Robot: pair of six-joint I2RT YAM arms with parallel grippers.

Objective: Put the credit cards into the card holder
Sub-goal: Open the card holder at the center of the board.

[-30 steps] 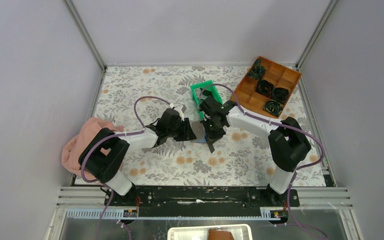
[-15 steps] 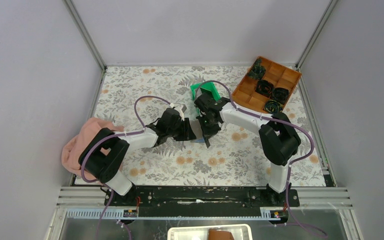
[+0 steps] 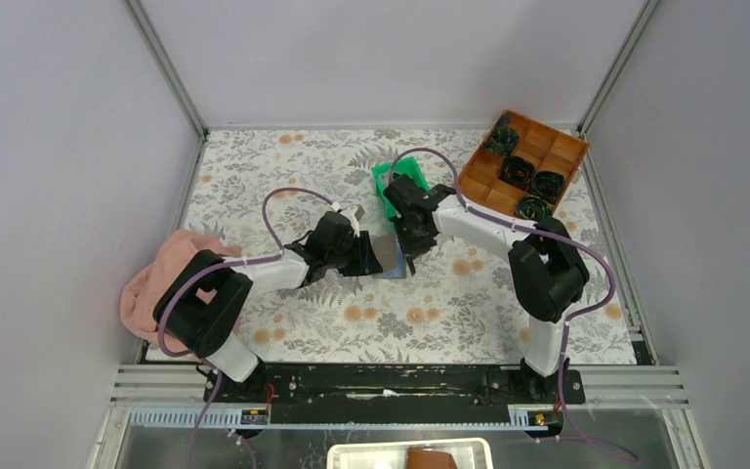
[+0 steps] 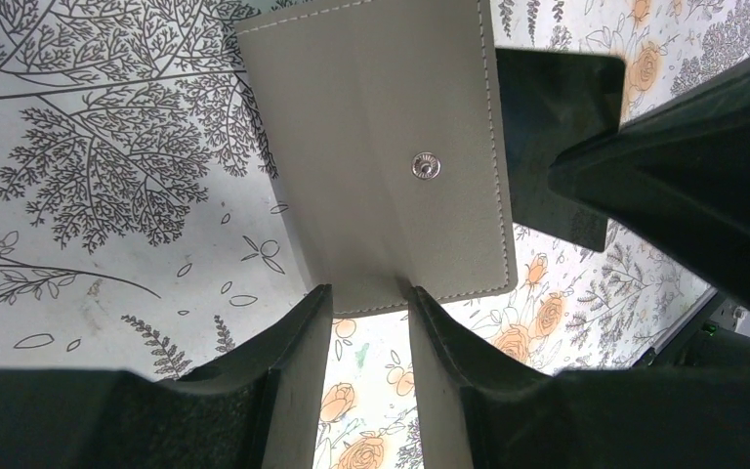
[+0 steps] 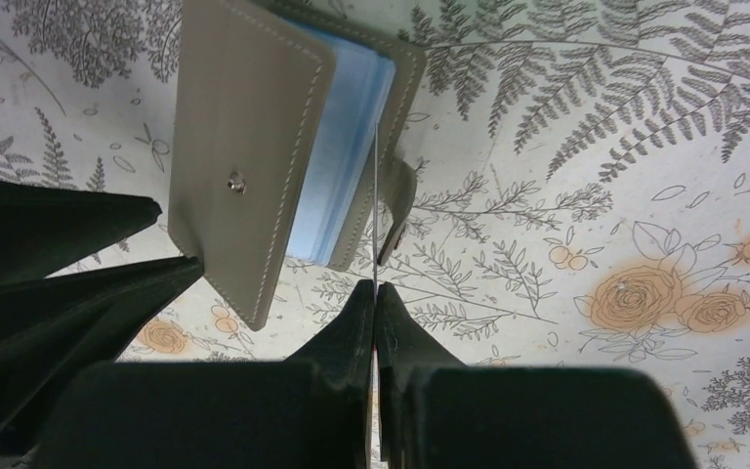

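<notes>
The card holder (image 5: 254, 147), a grey wallet with a blue inside, lies open on the floral mat; it also shows in the top view (image 3: 395, 264). My left gripper (image 4: 369, 293) is partly shut, its fingertips against the lower edge of the raised flap (image 4: 391, 147). In the top view it (image 3: 367, 256) is left of the wallet. My right gripper (image 5: 376, 290) is shut on a credit card (image 5: 376, 215), seen edge-on, its far end at the blue pockets. The same dark card (image 4: 552, 117) shows beside the flap. The right gripper (image 3: 412, 242) hangs over the wallet's right side.
A green plastic bin (image 3: 389, 179) stands just behind the right gripper. A brown compartment tray (image 3: 493, 200) with dark parts is at the back right. A pink cloth (image 3: 161, 278) lies at the left edge by the left arm.
My right gripper with the card has moved a little farther back and turned over the wallet, so more of the blue inside shows. The left arm has stayed put.
</notes>
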